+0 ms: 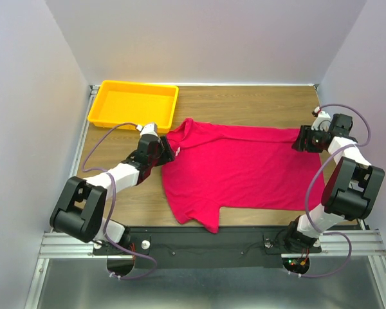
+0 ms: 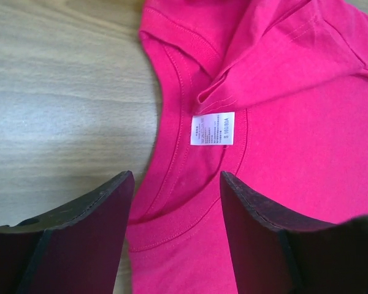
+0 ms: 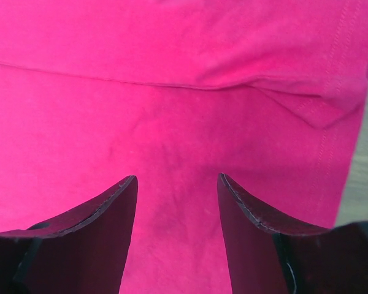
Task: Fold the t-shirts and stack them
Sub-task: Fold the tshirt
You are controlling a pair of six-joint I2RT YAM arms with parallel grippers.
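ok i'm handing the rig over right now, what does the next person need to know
Left gripper: jaws open, poised at the neck end of the t-shirt, near its white label; holding nothing.
Right gripper: jaws open over the hem end; holding nothing.
T-shirt: the only one in view, spread on the table, neck toward the yellow tray.
Done: the far side looks folded in.
Left: the near sleeve sticks out, so the fold is unfinished; nothing is stacked yet.
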